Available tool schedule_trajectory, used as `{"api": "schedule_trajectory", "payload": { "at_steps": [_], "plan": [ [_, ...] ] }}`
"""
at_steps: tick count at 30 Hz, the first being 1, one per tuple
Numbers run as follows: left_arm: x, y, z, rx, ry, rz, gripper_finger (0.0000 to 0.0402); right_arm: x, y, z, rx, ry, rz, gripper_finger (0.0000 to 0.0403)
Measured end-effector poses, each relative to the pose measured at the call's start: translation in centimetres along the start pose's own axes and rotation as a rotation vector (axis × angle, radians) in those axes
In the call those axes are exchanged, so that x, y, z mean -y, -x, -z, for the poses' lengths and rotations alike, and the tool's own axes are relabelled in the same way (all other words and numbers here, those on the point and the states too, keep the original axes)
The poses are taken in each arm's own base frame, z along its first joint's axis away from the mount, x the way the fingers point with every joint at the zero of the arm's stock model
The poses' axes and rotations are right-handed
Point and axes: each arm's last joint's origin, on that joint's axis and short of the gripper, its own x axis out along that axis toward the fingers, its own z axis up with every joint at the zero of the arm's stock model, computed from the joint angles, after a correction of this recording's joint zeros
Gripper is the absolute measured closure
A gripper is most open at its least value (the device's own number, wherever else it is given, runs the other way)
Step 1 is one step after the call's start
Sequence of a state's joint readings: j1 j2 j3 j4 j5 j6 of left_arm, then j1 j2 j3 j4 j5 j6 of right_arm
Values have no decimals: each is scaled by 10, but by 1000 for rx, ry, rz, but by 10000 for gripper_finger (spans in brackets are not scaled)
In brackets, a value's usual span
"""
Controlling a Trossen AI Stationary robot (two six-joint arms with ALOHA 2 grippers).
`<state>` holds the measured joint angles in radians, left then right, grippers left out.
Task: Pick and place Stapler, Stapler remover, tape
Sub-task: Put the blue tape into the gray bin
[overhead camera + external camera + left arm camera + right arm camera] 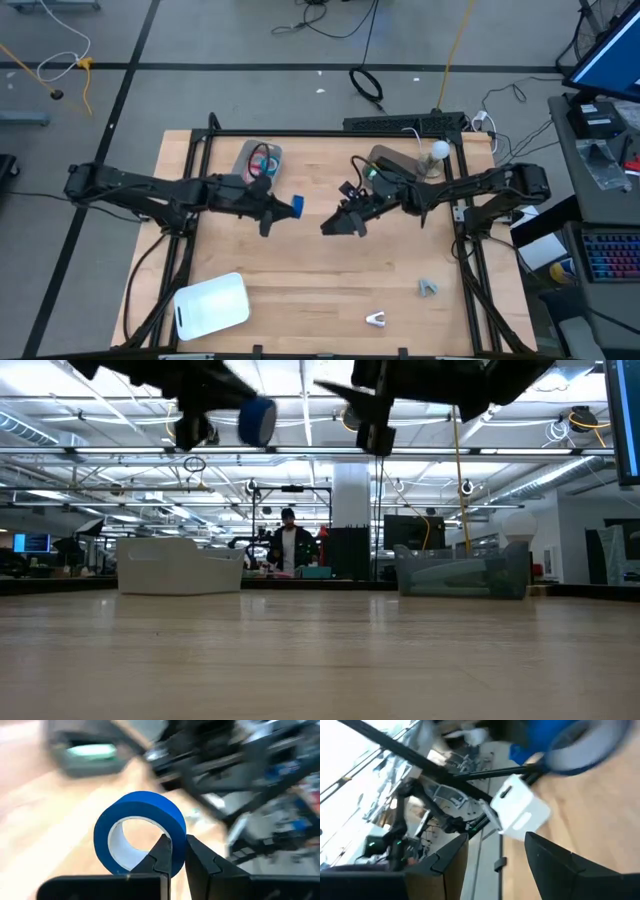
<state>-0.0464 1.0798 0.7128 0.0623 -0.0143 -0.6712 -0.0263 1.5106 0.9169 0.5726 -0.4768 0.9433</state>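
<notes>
The left end effector (287, 207) hung above the middle of the wooden surface (330, 270), its fingers (165, 857) clenched on the wall of a blue tape roll (140, 832). Behind that roll, toward the surface's far edge, a clear bin (258, 160) held red and blue rolls. The right end effector (335, 226) hovered just beside the held roll, fingers spread and empty. Well apart from the roll, near the front edge, lay a white bin (211, 305) and two small grey tools (376, 319).
</notes>
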Motion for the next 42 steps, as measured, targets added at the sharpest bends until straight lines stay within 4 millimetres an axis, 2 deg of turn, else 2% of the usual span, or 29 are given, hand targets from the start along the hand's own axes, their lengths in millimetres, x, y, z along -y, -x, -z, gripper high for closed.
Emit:
{"api": "schedule_trajectory", "payload": {
  "at_steps": [8, 17, 26, 32, 42],
  "plan": [
    [-22, 30, 2, -57, -6, -282, 375, -11, 10, -2, -24, 87, -51, 217],
    [-67, 37, 6, -230, 29, -591, 374, -20, 33, -7, 32, 192, -60, 215],
    [-112, 31, -6, -309, 58, -680, 374, -23, 53, -16, 101, 227, -53, 212],
    [-138, 25, -7, -372, 74, -707, 374, -18, 54, -13, 94, 214, -35, 215],
    [-161, 13, -6, -411, 73, -730, 373, -14, 54, -11, 107, 198, -11, 212]
  ]
}}
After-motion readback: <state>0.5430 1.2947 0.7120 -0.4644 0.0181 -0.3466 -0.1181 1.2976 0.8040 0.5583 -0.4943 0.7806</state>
